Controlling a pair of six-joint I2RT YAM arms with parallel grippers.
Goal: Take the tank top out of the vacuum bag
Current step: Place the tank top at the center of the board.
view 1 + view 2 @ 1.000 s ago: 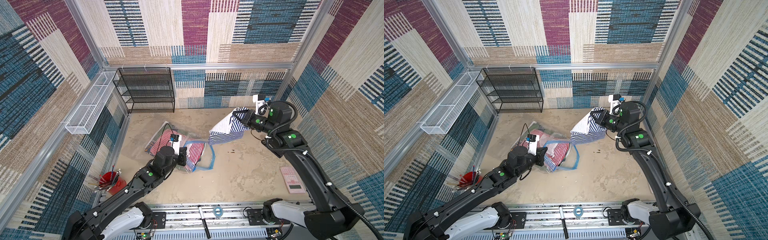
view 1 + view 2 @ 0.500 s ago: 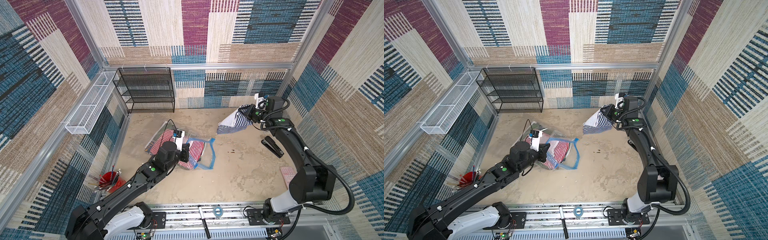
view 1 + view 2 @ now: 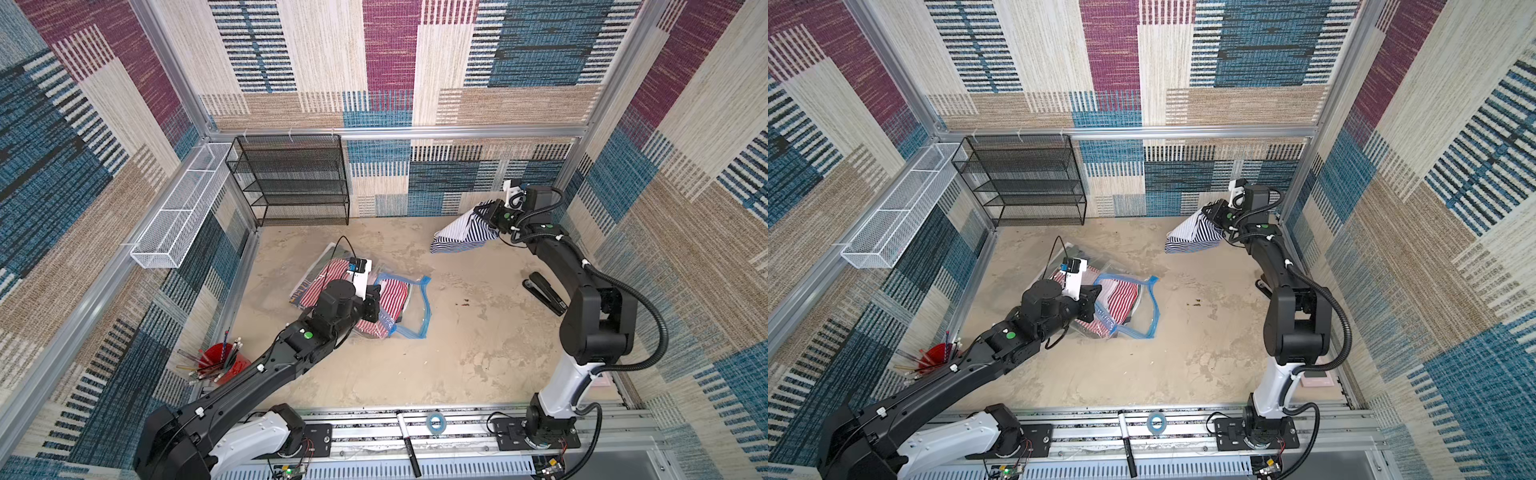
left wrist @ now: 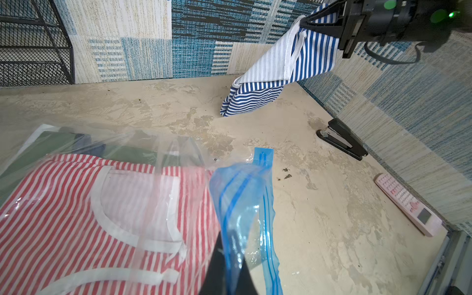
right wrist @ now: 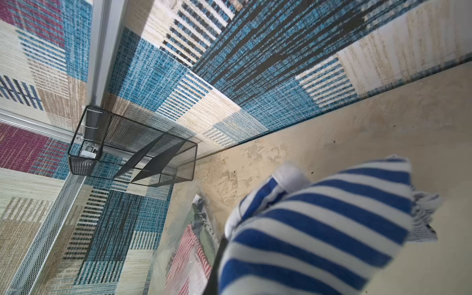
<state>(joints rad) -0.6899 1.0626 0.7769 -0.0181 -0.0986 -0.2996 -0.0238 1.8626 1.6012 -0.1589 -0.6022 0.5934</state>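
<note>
Floor point(image 3: 457, 365) — right arm point(image 3: 557, 257) outstretched, claw point(image 3: 486, 210) aloft

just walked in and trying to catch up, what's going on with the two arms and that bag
The right gripper is shut on a blue-and-white striped tank top and holds it up near the back right corner, well clear of the bag. The left gripper is shut on the bag's blue zip edge. The bag lies on the table with a red-striped top inside it. So the tank top is out, and it has not been set down yet.
</note>
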